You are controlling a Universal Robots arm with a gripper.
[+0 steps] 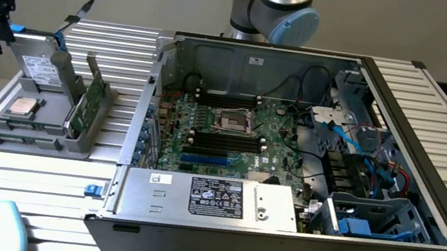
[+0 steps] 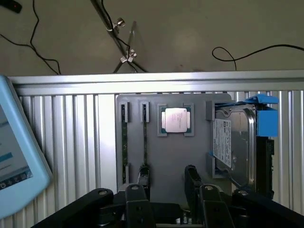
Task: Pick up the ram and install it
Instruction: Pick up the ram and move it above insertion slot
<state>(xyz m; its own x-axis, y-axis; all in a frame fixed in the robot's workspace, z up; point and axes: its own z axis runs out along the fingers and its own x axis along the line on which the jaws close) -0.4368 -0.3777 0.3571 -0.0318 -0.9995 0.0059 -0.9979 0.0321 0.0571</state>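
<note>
— What is the gripper (image 2: 167, 175) doing?
— Jaws spread wide, gripping nothing. The ram (image 2: 145, 137) stands on edge in the gray tray (image 2: 166, 153), just ahead of one fingertip. The silver processor (image 2: 175, 118) lies farther out, with the hard drive (image 2: 232, 147) alongside.

The gripper (image 2: 166, 175) hung over the grey tray (image 2: 161, 154), jaws spread with nothing between them. Two thin boards (image 2: 124, 137) (image 2: 145, 137) stood edge-on in the tray's slots. A processor chip (image 2: 175, 118) lay at the tray's centre, and a hard drive (image 2: 235, 142) stood at its opposite side.

Lab bench (image 1: 26, 179) with opened computer case (image 1: 214, 59)
</note>
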